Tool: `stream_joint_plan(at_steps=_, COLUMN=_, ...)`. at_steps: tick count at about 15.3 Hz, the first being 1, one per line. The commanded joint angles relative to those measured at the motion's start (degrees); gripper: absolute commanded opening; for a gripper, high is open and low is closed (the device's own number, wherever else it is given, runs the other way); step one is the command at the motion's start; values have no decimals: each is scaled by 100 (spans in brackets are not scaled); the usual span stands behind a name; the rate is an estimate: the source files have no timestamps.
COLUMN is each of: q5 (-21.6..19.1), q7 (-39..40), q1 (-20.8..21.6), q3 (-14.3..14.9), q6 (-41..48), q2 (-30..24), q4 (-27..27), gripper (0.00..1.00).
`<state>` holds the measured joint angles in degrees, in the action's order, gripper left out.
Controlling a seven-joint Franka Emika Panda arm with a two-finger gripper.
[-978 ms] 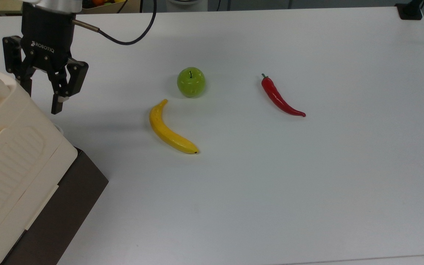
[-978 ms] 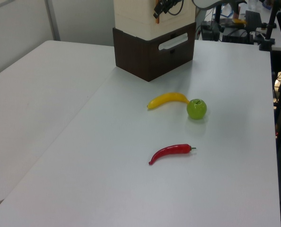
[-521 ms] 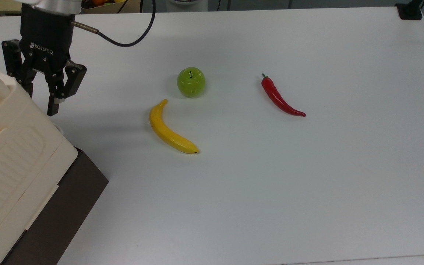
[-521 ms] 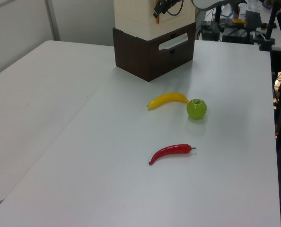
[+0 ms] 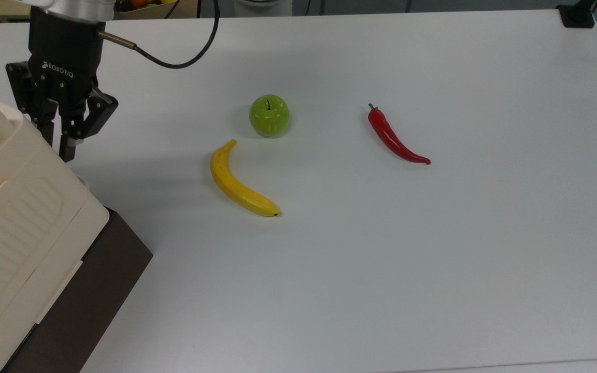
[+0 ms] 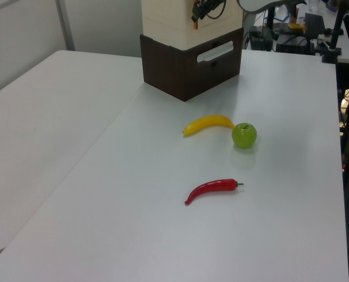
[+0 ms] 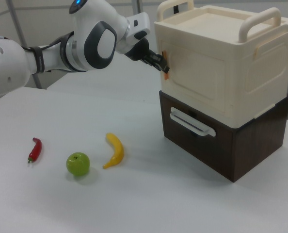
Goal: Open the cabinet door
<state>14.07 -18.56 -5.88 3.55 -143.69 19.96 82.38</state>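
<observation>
Gripper right up against the cabinet's front panel

So the cabinet (image 7: 221,73) sits at the top view's left edge, a cream box stacked on a dark brown base (image 7: 216,145) with a white handle. The cabinet door (image 7: 195,77) is the flat cream panel on the front, flush with the box in the right view. The gripper (image 5: 57,142) has its fingers partly open and closing at the door's edge; can't tell if it's actually gripping anything. Out on the tabletop (image 5: 433,259): a banana (image 5: 239,181), a green apple (image 5: 269,115) just beside it, and a red chili (image 5: 394,137) well apart
</observation>
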Motion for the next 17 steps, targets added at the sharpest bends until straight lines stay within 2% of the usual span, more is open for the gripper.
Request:
stream_joint_plan(at_steps=1, q5=122, q7=-139, q1=-10, q3=5, q6=-116, q2=44, q4=-91, gripper=22)
stream_joint_plan(at_steps=7, q5=113, q7=-130, q1=-10, q3=5, q6=-63, q2=-9, q4=-64, gripper=9)
stream_joint_plan(at_steps=13, q5=113, q7=-130, q1=7, q3=5, q6=191, q2=-158, q4=14, gripper=6)
stream_joint_plan(at_steps=17, q5=69, q7=-130, q1=43, q3=-38, q6=700, q2=-325, q4=32, gripper=6)
